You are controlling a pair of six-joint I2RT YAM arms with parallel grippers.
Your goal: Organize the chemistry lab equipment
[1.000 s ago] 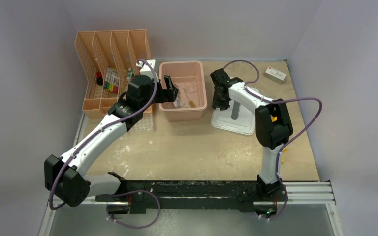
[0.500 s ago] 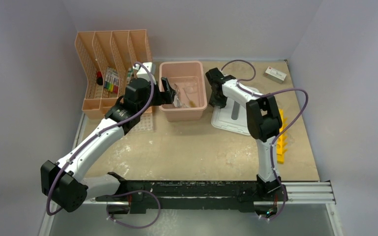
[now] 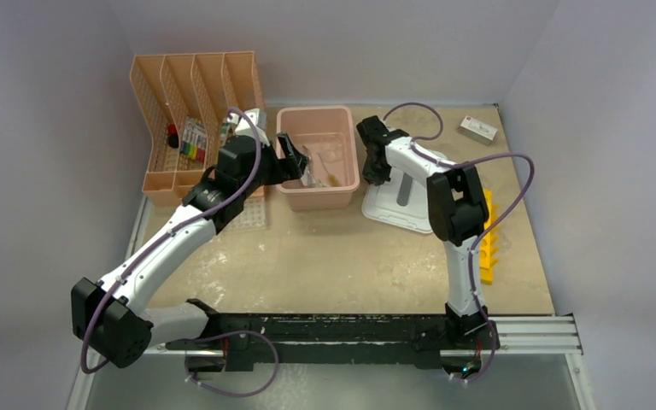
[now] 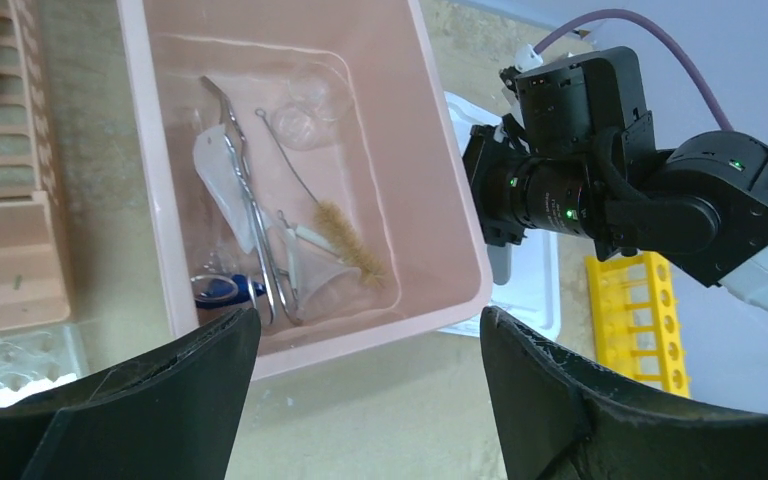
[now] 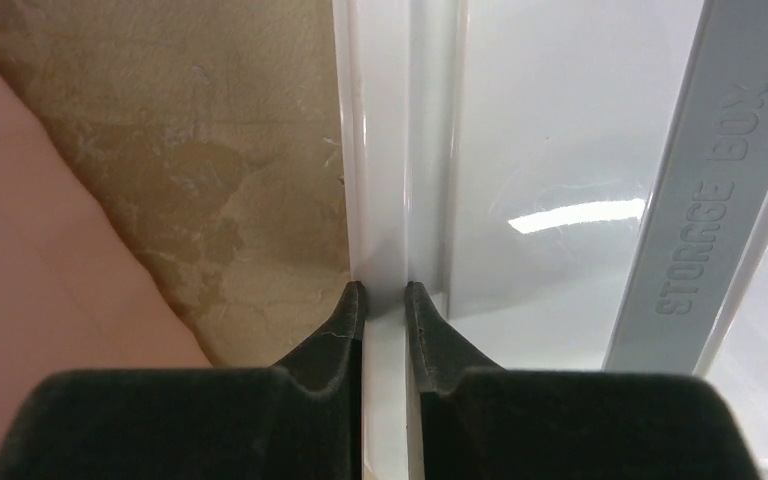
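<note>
Pale walls (image 3: 333, 43) box in a scuffed tan bench (image 3: 333, 256). Back left stands the peach organizer (image 3: 192, 111). The left tool (image 4: 365, 320), spread wide, hangs over the pink bin (image 3: 318, 111), where the metal forceps (image 4: 260, 250) lie. The right tool (image 5: 385, 290) pinches the white lid (image 5: 540, 150) by its rim. The yellow rack (image 3: 487, 248) lies far right.

Up top, the camera sits above and behind the arm bases (image 3: 465, 318), looking down over the whole table (image 3: 333, 256). The left wrist view looks out past the left pincer (image 4: 365, 330), slanting down into the pink bin (image 4: 440, 200), with the white lid (image 4: 535, 300) just beyond. The right wrist view is in very close over the right pincer (image 5: 384, 295): lid rim, sliver of bin. All three share bin and lid.
</note>
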